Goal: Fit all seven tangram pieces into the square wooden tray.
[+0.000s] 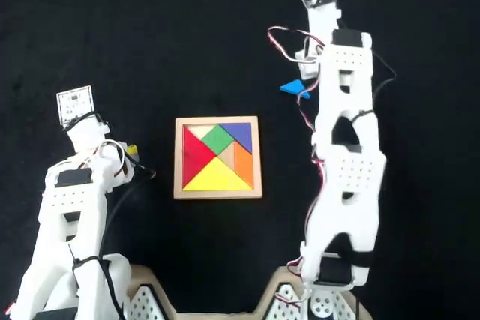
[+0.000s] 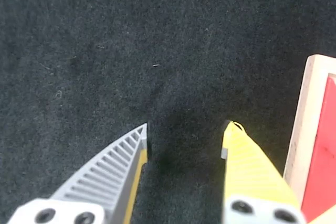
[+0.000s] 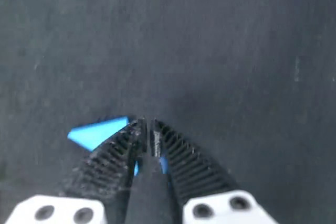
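My right pincer (image 3: 148, 125) is closed almost fully on the blue triangle (image 3: 97, 132), its tips pinching one part while a corner sticks out to one side. The piece looks thin, stiff and light, probably smooth wood, so I judge it could swivel in a grip this far off centre. A hold across its middle, on straight edges, would be steadier. The square wooden tray (image 1: 217, 195) lies well apart from this pincer, just beside my left pincer (image 2: 184, 135), which stands open and empty over the worktop (image 2: 105, 35).
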